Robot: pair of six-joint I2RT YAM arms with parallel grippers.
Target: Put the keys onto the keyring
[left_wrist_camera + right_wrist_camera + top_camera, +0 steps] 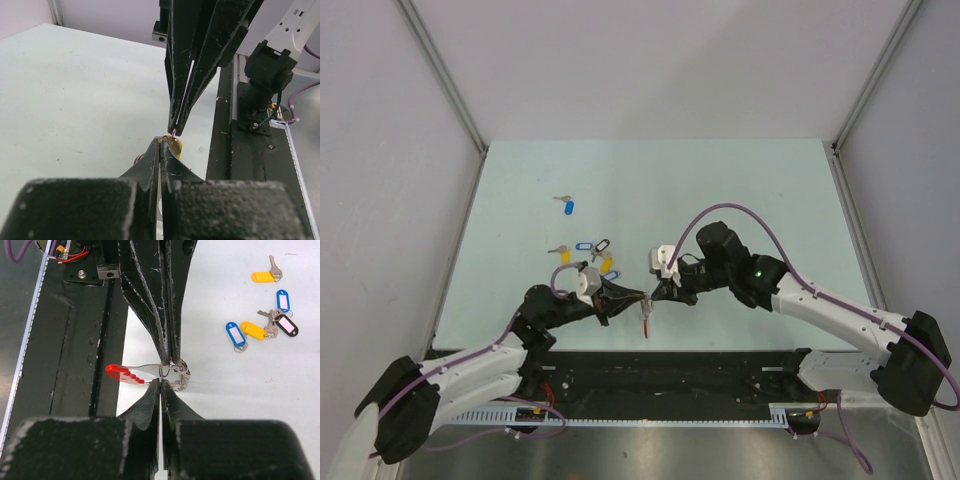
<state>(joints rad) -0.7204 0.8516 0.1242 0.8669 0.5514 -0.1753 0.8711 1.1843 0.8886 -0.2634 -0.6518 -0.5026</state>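
The keyring, a red arc on a silver blade joined to a grey chain loop, hangs between both grippers over the table's near edge; it also shows in the top view. My left gripper comes from the left, shut on the keyring's small wire ring. My right gripper is shut on the same ring from the right. In the left wrist view my left gripper and right gripper meet tip to tip. Several keys lie loose: yellow, blue, dark.
More loose keys lie on the pale green table: a blue one farther back, and yellow and blue ones nearer. A small yellow thing shows behind the left tips. The black base rail runs beside the grippers.
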